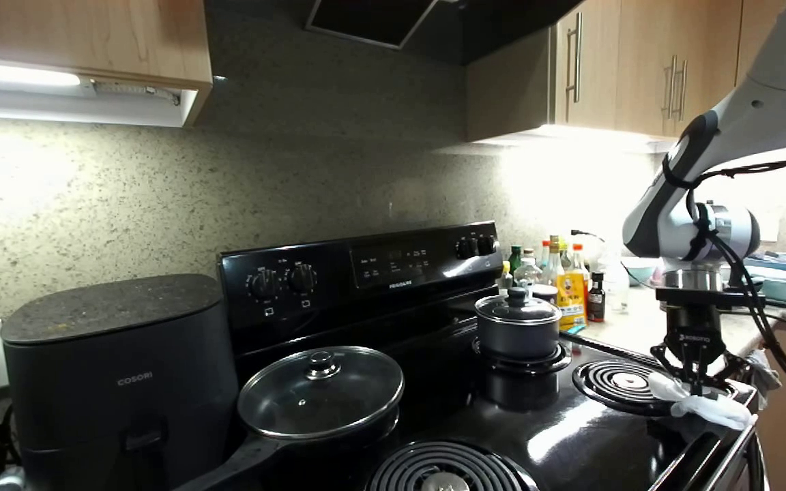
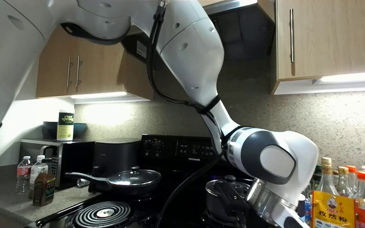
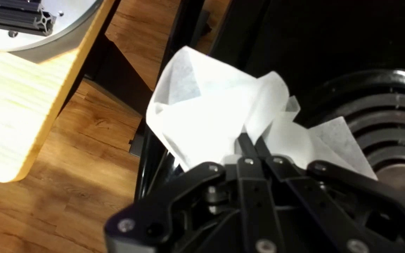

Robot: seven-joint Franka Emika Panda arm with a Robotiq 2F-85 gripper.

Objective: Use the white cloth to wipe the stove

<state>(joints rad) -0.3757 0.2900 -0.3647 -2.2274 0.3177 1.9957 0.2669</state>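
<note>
Wrist view, folks: we've got the gripper (image 3: 252, 140) w/ fingers (image 3: 250, 149) together, tips clamped on the white cloth (image 3: 202, 119), folds fanning out on both sides! One corner reaches over the rim of a coil burner (image 3: 392, 137); past the cloth's opp. side we see wood floor (image 3: 100, 123) & a pale tabletop (image 3: 16, 123). Next, in an exterior view, we find the cloth bunched at the front corner of the stove (image 1: 611, 450), arm (image 1: 754, 126) bent over it, gripper pointing down, a bright streak shining on the glossy blk top. Behind, we spot a lidded pot (image 1: 517, 337) on a rear burner; farther along sits a lidded pan (image 1: 318, 395), handle out, next to a dark COSORI appliance (image 1: 120, 402). In both exterior views we get that pot, that pan & a cluster of bottles (image 2: 326, 180) w/ a yellow pkt (image 2: 333, 207) among them. Beyond the COSORI, in an exterior view: microwave (image 2: 78, 161), white canister (image 2: 65, 126) on top, plus three more btls (image 2: 44, 186) standing near it.
</note>
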